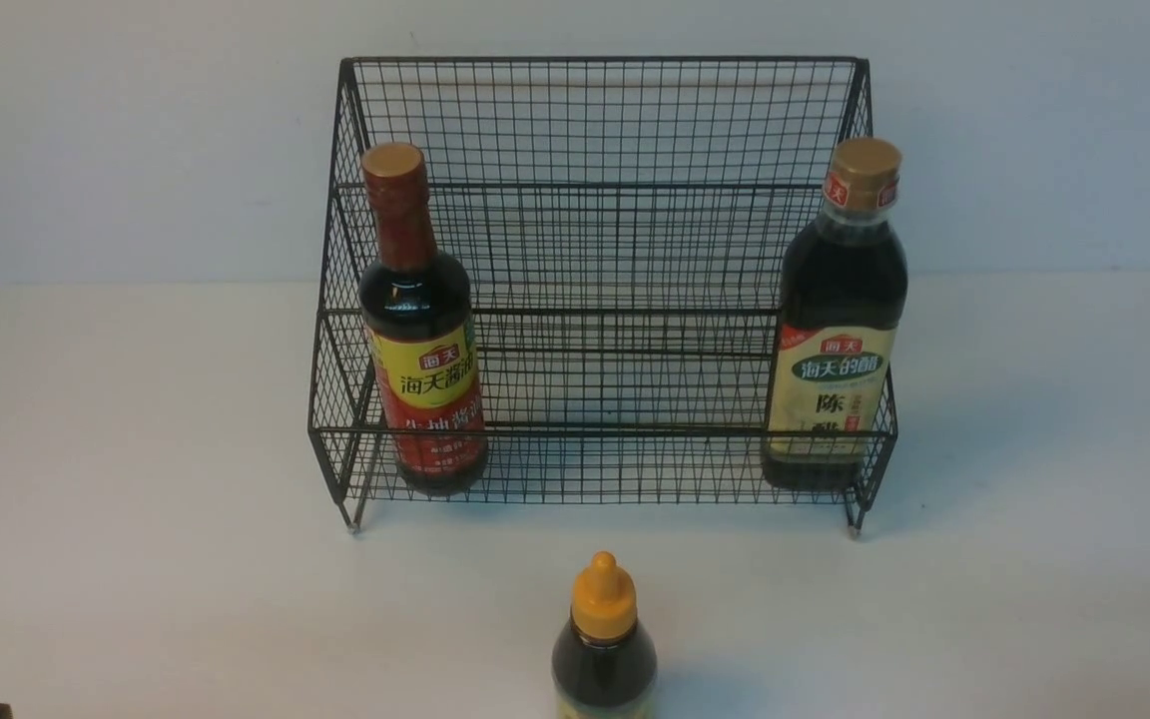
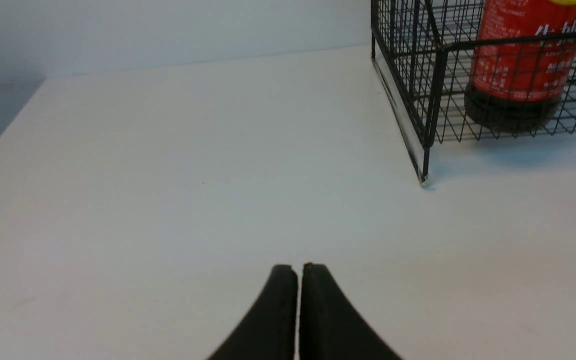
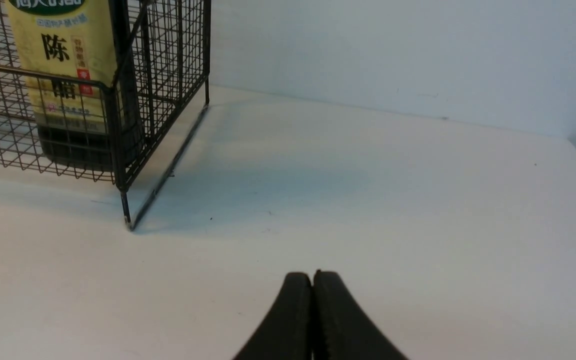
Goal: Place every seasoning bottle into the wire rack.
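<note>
Black wire-mesh rack [image 1: 603,250], stepped, far-centre on smooth white tabletop [image 1: 116,449]. Red-neck bottle [image 1: 422,330] lower-left, cream-label bottle [image 1: 835,320] lower-right; nozzle bottle [image 1: 603,644] near, outside. Left tool [image 2: 298,267], right tool [image 3: 313,275]: closed, empty.

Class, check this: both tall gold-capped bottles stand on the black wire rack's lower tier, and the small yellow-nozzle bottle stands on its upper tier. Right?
Not quite. The small yellow-nozzle bottle stands on the white table, in front of the black wire rack, as the front view shows. The rest holds.
</note>
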Available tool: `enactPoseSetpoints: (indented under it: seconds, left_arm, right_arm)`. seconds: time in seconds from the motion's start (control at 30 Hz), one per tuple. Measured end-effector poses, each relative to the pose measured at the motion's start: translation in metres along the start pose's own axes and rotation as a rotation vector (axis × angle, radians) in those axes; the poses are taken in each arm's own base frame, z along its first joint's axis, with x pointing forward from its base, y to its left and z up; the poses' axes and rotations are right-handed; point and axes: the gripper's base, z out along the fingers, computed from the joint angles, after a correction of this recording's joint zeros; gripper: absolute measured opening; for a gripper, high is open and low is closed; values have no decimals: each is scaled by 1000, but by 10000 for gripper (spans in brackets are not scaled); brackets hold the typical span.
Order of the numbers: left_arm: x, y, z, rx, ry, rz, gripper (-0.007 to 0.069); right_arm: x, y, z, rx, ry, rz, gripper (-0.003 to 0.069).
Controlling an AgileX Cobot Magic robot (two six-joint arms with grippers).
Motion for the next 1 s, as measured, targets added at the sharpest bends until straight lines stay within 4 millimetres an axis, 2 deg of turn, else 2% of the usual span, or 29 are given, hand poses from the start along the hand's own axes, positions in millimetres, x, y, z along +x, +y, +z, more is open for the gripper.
enactPoseSetpoints:
  seconds: [1.0]
  left_arm:
    - [1, 2, 0, -42, 7, -19, -5]
  right_arm:
    - [0, 0, 0, 0, 0, -10, -15]
